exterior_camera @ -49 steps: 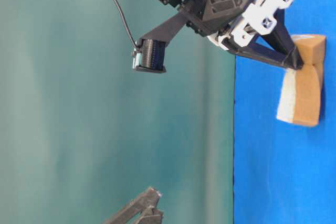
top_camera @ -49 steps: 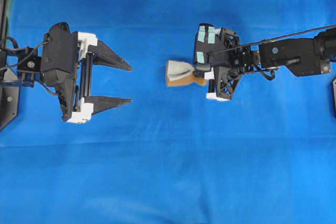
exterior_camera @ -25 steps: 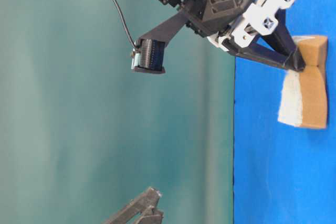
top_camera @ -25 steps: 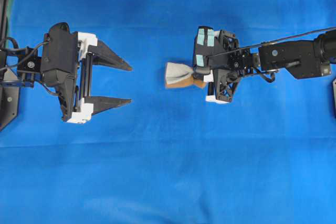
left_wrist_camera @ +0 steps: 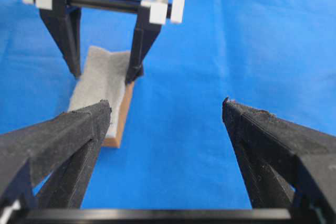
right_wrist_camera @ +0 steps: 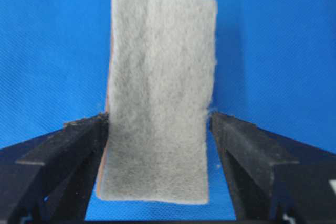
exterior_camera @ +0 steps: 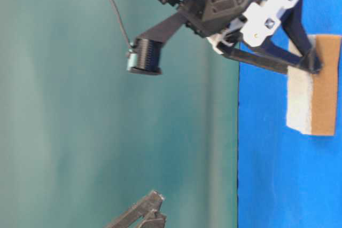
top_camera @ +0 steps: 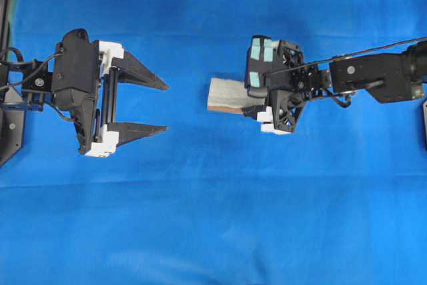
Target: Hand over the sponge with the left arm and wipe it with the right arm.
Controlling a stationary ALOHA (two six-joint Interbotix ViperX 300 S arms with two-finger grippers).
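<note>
Two grippers face each other across the blue cloth. On the left of the overhead view, the left gripper stands with its fingers spread wide and nothing between them, well apart from the sponge. That sponge is a small rectangular block, grey-white and fuzzy on top over a thin orange-brown layer, lying flat on the cloth near the middle, its shape full and unpinched. Its long axis runs left to right in the overhead view, one short end toward the left gripper, the other under the right arm's wrist. In the right wrist view the right gripper straddles the sponge's near half, fingertips just beside each long edge; whether they touch it I cannot tell. The far half juts out past the tips.
</note>
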